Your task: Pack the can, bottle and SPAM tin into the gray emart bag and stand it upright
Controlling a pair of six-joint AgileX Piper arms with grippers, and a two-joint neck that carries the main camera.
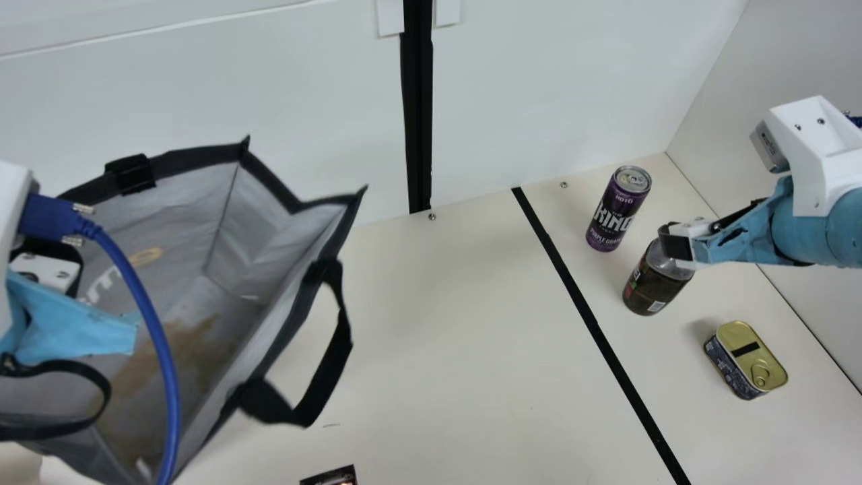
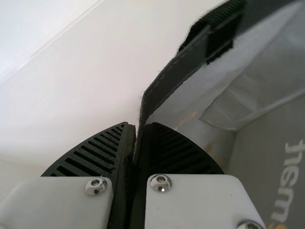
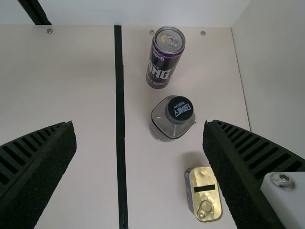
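Fingers (image 1: 676, 247) of right arm (image 1: 818, 225) wide apart; bottle (image 1: 650, 286) lower down

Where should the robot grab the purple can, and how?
Probably around its middle, coming down from above. The purple can stands upright with straight, round sides, so the open right gripper could put one finger on its left and one on its right. The bottle stands close in front, so I'd keep the fingers off that side.
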